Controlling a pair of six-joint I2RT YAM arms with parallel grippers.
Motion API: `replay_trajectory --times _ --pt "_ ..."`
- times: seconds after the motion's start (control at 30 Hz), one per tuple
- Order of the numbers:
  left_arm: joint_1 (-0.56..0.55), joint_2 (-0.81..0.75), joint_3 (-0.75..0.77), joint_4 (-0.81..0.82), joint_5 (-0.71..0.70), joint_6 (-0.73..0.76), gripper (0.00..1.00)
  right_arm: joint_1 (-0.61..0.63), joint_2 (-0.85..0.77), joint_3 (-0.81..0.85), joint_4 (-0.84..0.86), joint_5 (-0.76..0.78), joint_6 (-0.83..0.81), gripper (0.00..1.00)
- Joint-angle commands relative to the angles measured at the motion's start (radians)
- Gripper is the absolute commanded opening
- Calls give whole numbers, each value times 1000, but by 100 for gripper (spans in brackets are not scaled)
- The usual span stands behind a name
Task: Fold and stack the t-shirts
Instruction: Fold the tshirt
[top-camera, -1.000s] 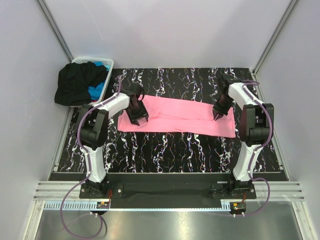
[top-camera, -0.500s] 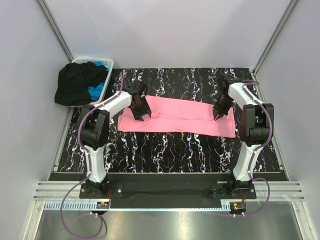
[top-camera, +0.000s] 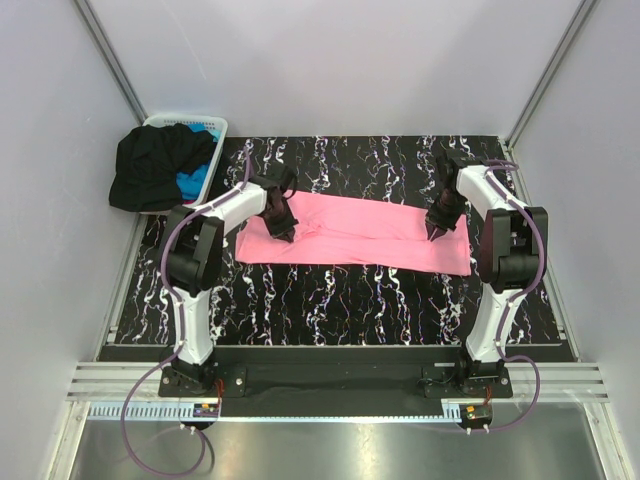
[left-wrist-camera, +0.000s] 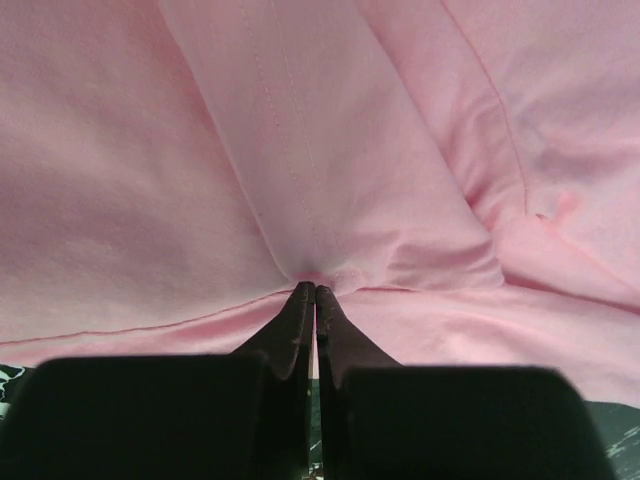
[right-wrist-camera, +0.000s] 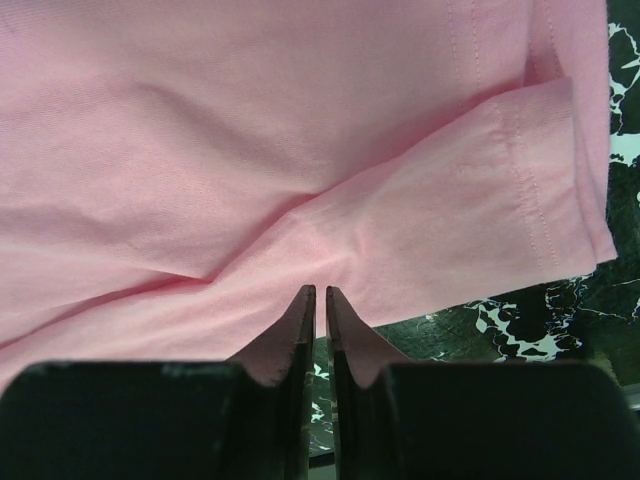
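The pink t-shirt (top-camera: 350, 232) lies folded into a long band across the middle of the table. My left gripper (top-camera: 279, 233) is at its left end, shut on a pinch of the pink cloth (left-wrist-camera: 330, 150), which puckers at the closed tips (left-wrist-camera: 315, 288). My right gripper (top-camera: 432, 233) is at the right end, its jaws nearly together on a fold of the pink cloth (right-wrist-camera: 250, 130) beside the sleeve, tips (right-wrist-camera: 320, 290) in the middle of the band's width. The black t-shirt (top-camera: 150, 165) and the blue t-shirt (top-camera: 190, 182) are heaped at the basket.
The white slotted basket (top-camera: 185, 122) stands off the table's far left corner, with the black cloth spilling over its left side. The dark marbled table top (top-camera: 350, 300) shows in front of the pink shirt. Frame posts rise at both back corners.
My left gripper has moved a little toward the right over the shirt's end and has closed from open onto the pink cloth. The right arm has stayed still.
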Motion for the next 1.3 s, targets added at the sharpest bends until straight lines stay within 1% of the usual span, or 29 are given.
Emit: replay_trajectory --times 0.0,0.03,0.27,0.43,0.6,0.7,0.73,0.93,1.0,1.1,1.13,1.17,1.23,1.27 --pt "-6 5 53 2 -27 10 0 1 -30 3 4 31 -8 15" --pt "-6 5 61 0 -52 11 0 1 -28 1 4 29 -8 15" --pt "-10 -14 116 -6 -89 31 0 1 -15 3 4 29 -7 15" --pt "-10 5 172 -6 -99 43 0 1 -10 9 3 28 -7 14" --pt "-10 68 246 -5 -110 53 0 1 -5 12 3 29 -8 14" --pt "-10 112 326 -3 -130 63 0 1 1 15 3 29 -13 14" --pt "-10 126 375 -3 -133 68 0 1 2 15 1 28 -13 14" --pt "-10 253 553 -3 -98 93 0 1 25 33 -5 23 -18 14" --pt "-10 290 591 9 -66 112 0 -1 33 41 -8 22 -18 14" --pt "-14 302 575 52 -36 143 0 1 47 53 -14 23 -19 13" --pt "-16 302 570 58 -38 146 1 -1 48 58 -16 22 -22 13" --pt "-16 298 564 63 -41 154 15 1 51 61 -20 25 -22 14" --pt "-14 289 538 81 -56 172 33 -1 61 72 -20 22 -21 14" --pt "-14 267 526 95 -55 183 52 1 65 76 -20 20 -22 13"
